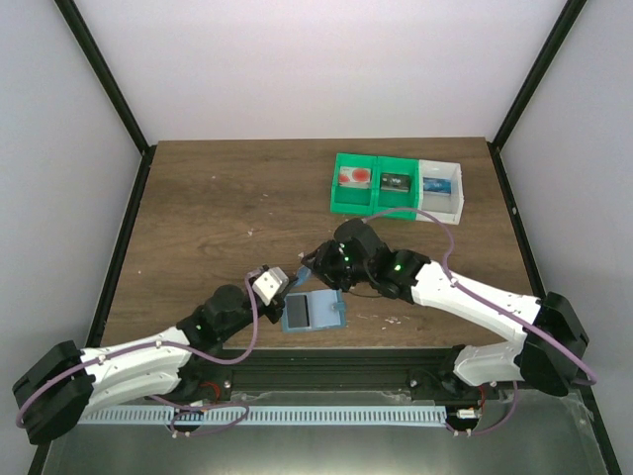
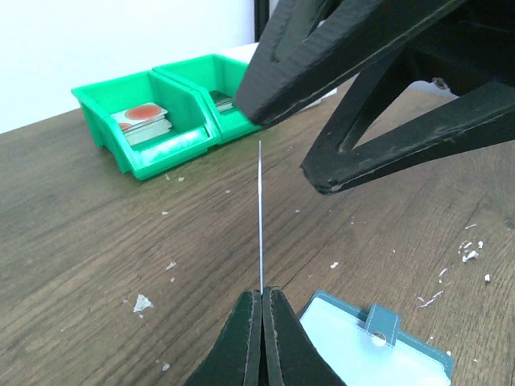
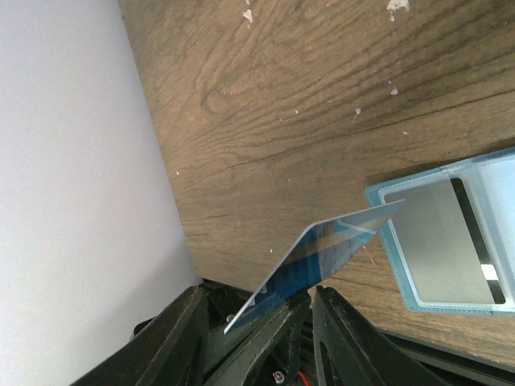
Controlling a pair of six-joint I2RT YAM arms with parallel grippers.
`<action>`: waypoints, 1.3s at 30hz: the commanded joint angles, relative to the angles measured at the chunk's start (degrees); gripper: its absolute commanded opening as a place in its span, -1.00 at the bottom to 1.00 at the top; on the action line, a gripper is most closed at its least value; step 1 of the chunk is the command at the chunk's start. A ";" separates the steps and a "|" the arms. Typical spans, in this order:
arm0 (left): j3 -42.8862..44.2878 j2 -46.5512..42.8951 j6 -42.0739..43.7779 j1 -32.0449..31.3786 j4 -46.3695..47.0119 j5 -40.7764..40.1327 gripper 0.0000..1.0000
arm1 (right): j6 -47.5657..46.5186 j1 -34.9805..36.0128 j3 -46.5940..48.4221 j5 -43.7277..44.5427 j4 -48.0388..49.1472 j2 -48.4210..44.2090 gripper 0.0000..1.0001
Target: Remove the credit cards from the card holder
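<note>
Left fingers (image 2: 261, 301) grip one blue card (image 3: 314, 257), out of the wallet (image 3: 389, 241) below them. Right fingers (image 1: 310, 262) spread open around it. Another card (image 3: 442, 241) looks still pocketed.

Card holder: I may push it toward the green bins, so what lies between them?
In the top view, the right claw and its wrist hang over that stretch; past them, up to the green bins, only tabletop shows.

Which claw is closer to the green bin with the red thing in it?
Right. The right claw hovers just past the blue wallet, toward the green bin; the left claw sits farther back, left of the wallet.
</note>
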 commanded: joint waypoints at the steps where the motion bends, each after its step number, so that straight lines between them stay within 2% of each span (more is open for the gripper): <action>1: -1.07 1.17 4.93 -2.36 3.12 -2.63 -1.00 | 1.06 -0.19 0.89 -0.89 0.22 0.89 -0.25; 5: -0.77 2.26 5.95 -3.66 2.85 -4.11 -1.00 | 0.70 -0.19 1.05 -2.42 0.64 2.03 -0.27; 11: -0.91 3.10 6.68 -4.10 3.61 -4.74 -1.00 | 0.37 -0.24 -1.27 -2.43 2.27 1.73 -0.59; 16: -0.04 4.84 8.40 -5.80 3.52 -6.78 -1.00 | -0.66 -0.19 -1.72 -1.89 1.59 1.99 -0.76; 19: 0.15 5.84 8.34 -6.13 3.90 -7.60 -1.00 | -1.31 -0.19 -2.29 -2.09 2.15 1.99 -0.98; 22: 0.33 5.54 6.94 -6.14 4.80 -8.92 -0.98 | -4.12 -0.20 -2.86 -2.42 4.30 1.54 -0.99; 28: 0.42 -0.34 -0.38 -6.14 4.74 -7.83 -0.57 | -13.43 -1.46 -6.05 -1.87 8.77 -1.01 -0.99; 32: 0.65 -3.78 -6.73 -6.14 1.00 -8.17 0.04 | -20.06 -2.92 -10.42 -1.17 13.44 -3.47 -0.99; 36: 2.11 -7.64 -13.80 -6.05 -5.45 -9.54 0.35 | -29.97 -4.41 -12.91 0.38 14.66 -5.98 -0.99; 37: 2.31 -8.59 -15.61 -5.98 -6.88 -10.09 0.55 | -31.83 -5.09 -13.32 0.22 14.76 -6.63 -0.99; 38: 2.61 -9.48 -16.93 -5.90 -8.09 -10.39 0.86 | -33.74 -6.29 -13.88 -1.23 15.47 -7.24 -0.99; 39: 2.88 -10.23 -17.93 -5.81 -9.08 -10.44 0.98 | -35.45 -7.71 -14.47 -3.12 16.37 -7.71 -0.99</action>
